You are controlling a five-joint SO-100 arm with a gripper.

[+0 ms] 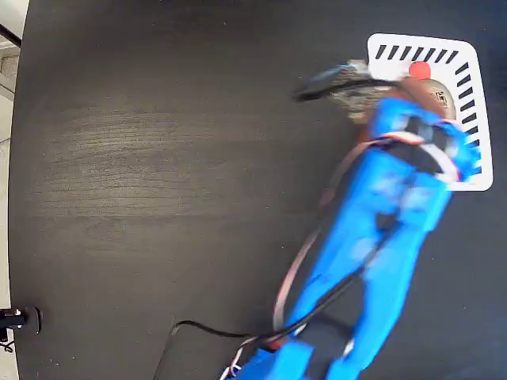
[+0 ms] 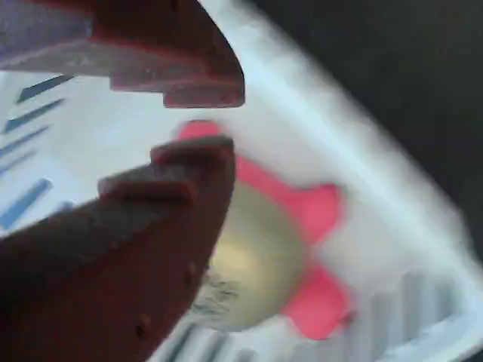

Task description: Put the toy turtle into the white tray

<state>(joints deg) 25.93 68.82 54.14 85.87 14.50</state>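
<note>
A dark tabletop [image 1: 158,158] carries the blue arm [image 1: 380,237], which reaches over the white tray [image 1: 467,55] at the fixed view's upper right. The turtle [image 2: 260,260] lies inside the tray near a slotted edge, shell up. The tool [image 2: 200,124] hangs just above it, jaws parted, gripping nothing.

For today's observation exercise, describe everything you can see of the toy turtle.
The toy turtle has a shiny silver-gold domed shell with a dark printed mark and pink-red limbs that look like smooth plastic. It lies shell up inside the white tray, near a slotted edge. The dark red end effector is open above it, with one finger covering part of the shell. The fixed view shows only its red head and some shell.
</note>
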